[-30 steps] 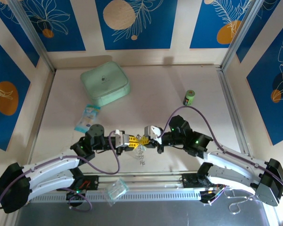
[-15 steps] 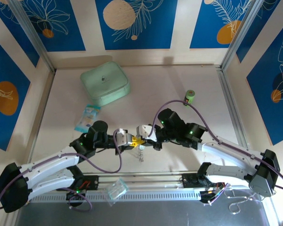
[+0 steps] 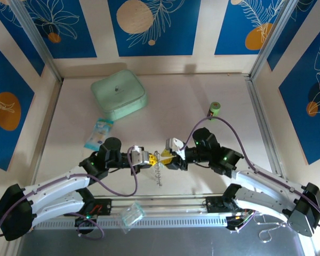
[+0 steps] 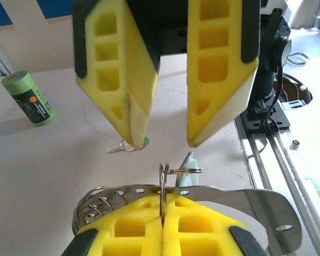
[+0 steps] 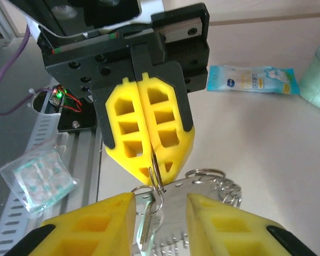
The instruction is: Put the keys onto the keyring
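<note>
Since the earlier frames, the right gripper (image 5: 160, 202) has been opened and drawn back a little from the left gripper (image 5: 152, 169). The two had been nose to nose. Its jaws are now parted and nothing is clamped between them.

The left gripper has been brought fully together. A thin ring of the keyring (image 5: 228, 191) is pinched edge-on at its fingertips. The beaded coil of the keyring is seen hanging just beside and below that grip, on the side toward the arm bases.

One key (image 5: 147, 218) is seen dangling from a small loop directly under the left fingertips, in the gap between the right gripper's open fingers. It does not appear to be touched by either finger.

A second key (image 4: 122, 148) is seen lying on the table below and just beyond one right fingertip, apart from the keyring. A small green spot shows at its end.

From this it is judged that the first key has been let go by the right gripper and is now carried by the keyring alone. Whether it is threaded fully onto the ring or only caught on a loop cannot be told.

The task is taken to be about half done. The keyring is kept presented by the left gripper, and the freed right gripper is well placed for the key on the table to be fetched next.
</note>
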`<state>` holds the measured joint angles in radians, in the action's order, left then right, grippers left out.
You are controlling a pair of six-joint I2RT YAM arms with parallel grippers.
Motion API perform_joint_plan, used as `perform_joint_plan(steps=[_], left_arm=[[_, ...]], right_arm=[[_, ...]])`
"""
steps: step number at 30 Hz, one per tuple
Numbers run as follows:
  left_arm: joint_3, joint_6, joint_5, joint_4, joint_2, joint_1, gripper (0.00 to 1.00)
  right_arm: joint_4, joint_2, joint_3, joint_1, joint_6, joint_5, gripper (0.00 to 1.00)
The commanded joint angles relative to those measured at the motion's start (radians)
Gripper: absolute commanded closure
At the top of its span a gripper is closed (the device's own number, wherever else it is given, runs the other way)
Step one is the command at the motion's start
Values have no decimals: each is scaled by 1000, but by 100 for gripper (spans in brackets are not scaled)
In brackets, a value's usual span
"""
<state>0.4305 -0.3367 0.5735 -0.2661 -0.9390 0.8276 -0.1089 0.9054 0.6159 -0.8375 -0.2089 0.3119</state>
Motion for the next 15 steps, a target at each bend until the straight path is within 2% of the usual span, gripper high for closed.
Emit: perform_joint_plan(steps=[1, 5, 7, 15], left_arm=[[-17, 39, -4, -99, 11, 2, 100], [-29, 61, -12, -116, 16, 2, 100], [-30, 68, -7, -122, 14, 1, 100], [-30, 106, -2, -152, 2, 1, 100]], right_arm=[[96, -33, -40, -8, 147, -1, 65], [117, -83, -104, -38, 160, -58, 59], [121, -91, -123, -40, 161, -81, 59], [130, -53, -122, -62, 138, -86, 66]])
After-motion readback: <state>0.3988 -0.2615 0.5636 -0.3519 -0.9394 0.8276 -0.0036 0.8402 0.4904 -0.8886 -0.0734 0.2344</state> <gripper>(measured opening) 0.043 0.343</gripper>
